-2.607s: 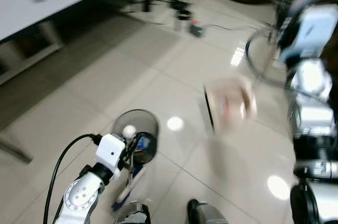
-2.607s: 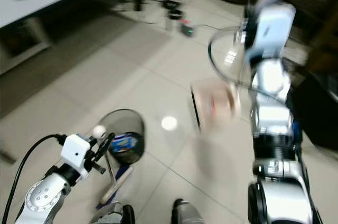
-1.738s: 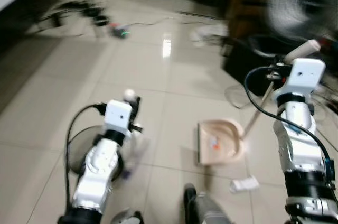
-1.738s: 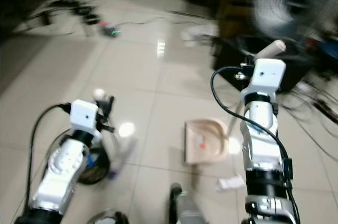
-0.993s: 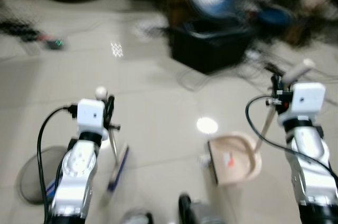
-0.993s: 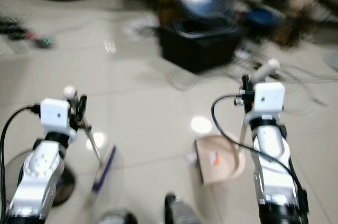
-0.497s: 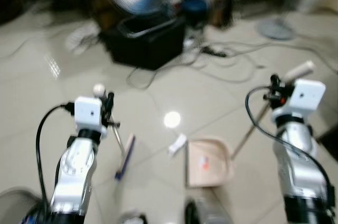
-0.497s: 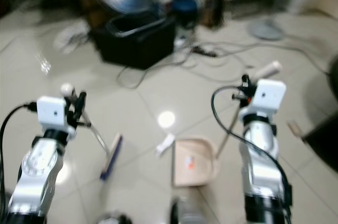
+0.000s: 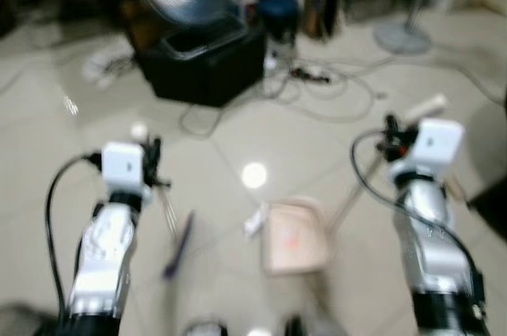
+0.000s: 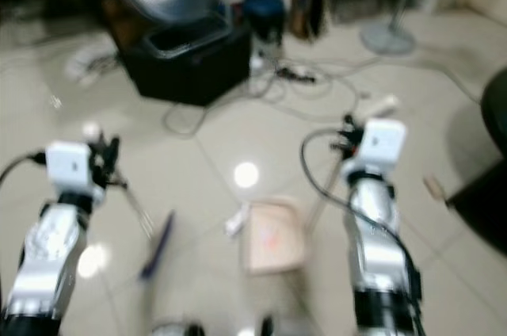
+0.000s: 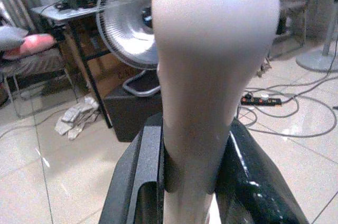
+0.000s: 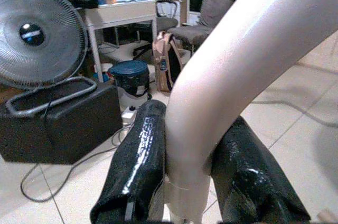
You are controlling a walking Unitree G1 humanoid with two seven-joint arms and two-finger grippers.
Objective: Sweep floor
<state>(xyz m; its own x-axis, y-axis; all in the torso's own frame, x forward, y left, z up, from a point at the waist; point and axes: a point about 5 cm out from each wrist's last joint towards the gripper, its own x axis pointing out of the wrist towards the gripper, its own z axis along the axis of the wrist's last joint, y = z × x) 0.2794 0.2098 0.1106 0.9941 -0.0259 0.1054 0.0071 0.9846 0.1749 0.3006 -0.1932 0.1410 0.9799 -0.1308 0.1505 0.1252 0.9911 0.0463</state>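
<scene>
Clamping our left gripper on the broom handle, right gripper on the dustpan handle; blurred dustpan seemingly lies between

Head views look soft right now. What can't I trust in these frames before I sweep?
- Broom: head motion-blurred in the eye views; floor contact unclear.
- Dustpan: contents smeared; the reddish spot is unidentifiable.
- White scrap: too blurred to name.
- Left tool: the broom handle hides the floor ahead.
- Right tool: the dustpan handle blocks the middle.
</scene>
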